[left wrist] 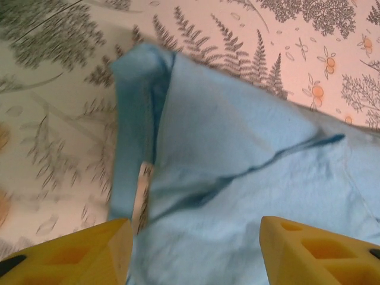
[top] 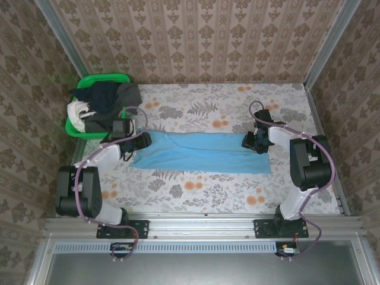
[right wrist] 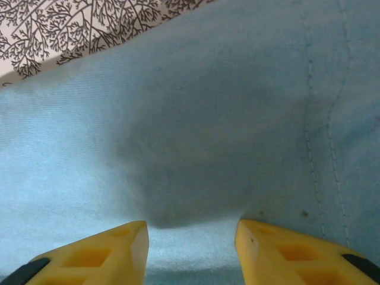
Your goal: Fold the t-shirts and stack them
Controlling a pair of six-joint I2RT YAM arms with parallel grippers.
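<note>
A light blue t-shirt lies folded into a long flat strip across the middle of the table. My left gripper hovers over its left end, jaws open, yellow fingertips apart above the cloth with a white label beside them. At the strip's right end my right gripper also stands open, its yellow fingers just above the blue fabric, nothing pinched. More t-shirts, black, dark grey and white, are heaped in a basket.
A green plastic basket stands at the table's back left corner, close behind the left arm. The floral tablecloth shows in front of the strip. Papered walls close in on three sides.
</note>
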